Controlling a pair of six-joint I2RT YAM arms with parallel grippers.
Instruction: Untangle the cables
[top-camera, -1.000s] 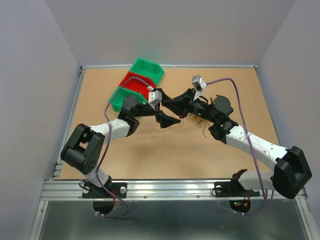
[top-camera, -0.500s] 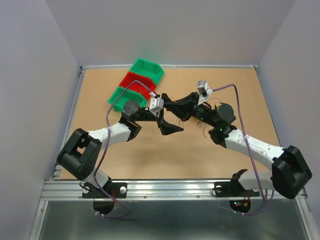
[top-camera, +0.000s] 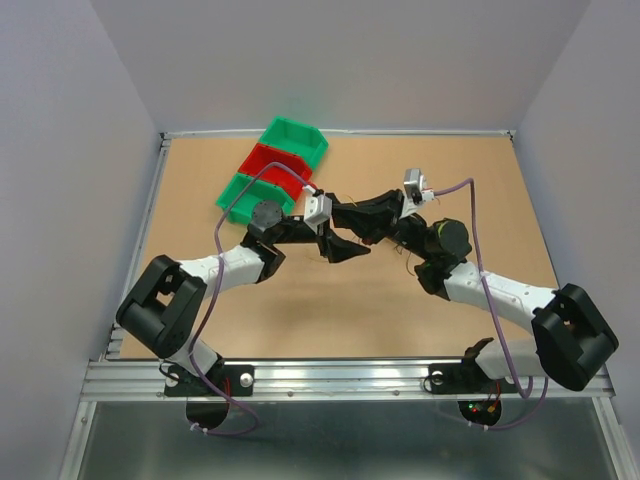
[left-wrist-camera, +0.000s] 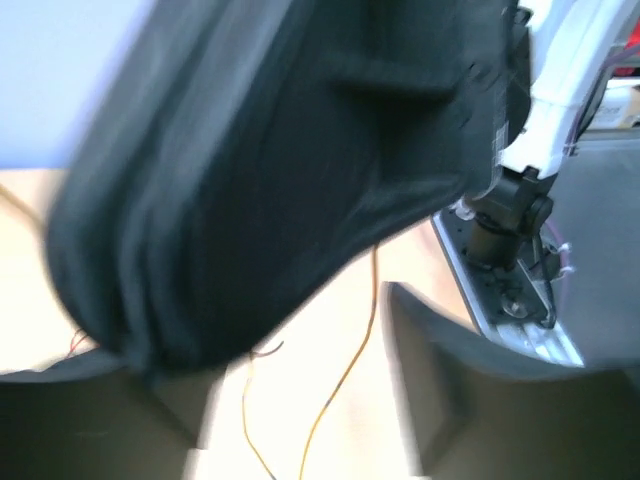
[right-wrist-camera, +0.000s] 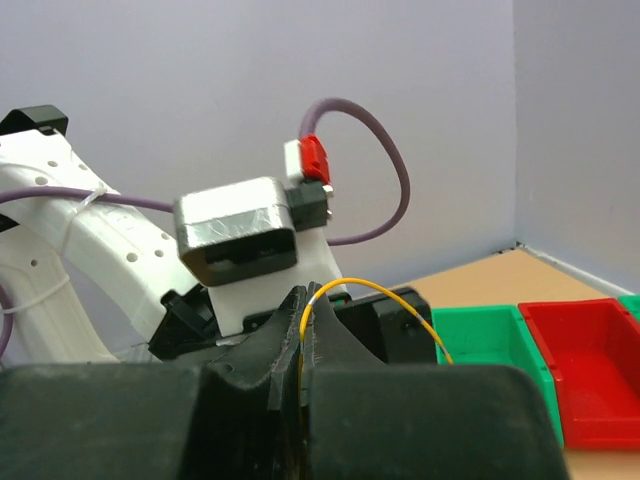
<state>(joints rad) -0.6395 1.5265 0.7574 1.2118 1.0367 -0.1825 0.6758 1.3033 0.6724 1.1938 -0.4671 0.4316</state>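
My right gripper (right-wrist-camera: 305, 300) is shut on a thin yellow wire (right-wrist-camera: 400, 305) that arcs up out of the fingertips and down to the right. In the top view the right gripper (top-camera: 345, 215) sits right over my left gripper (top-camera: 350, 250) at the table's middle. In the left wrist view the left gripper (left-wrist-camera: 300, 400) is open. Two yellow-orange strands (left-wrist-camera: 340, 380) hang between its blurred fingers (left-wrist-camera: 450, 400), below the dark bulk of the right gripper (left-wrist-camera: 280, 150). A few thin dark and orange wires (top-camera: 402, 250) lie on the table under the right arm.
Three bins stand in a row at the back left: green (top-camera: 296, 140), red (top-camera: 272, 165), green (top-camera: 240, 195). The green (right-wrist-camera: 490, 340) and red (right-wrist-camera: 580, 360) bins also show in the right wrist view. The left wrist camera (right-wrist-camera: 240, 230) is close in front of the right gripper.
The two grippers have drawn closer together. The left gripper moved right and toward me; the right gripper turned a little but barely moved, still holding the yellow wire.
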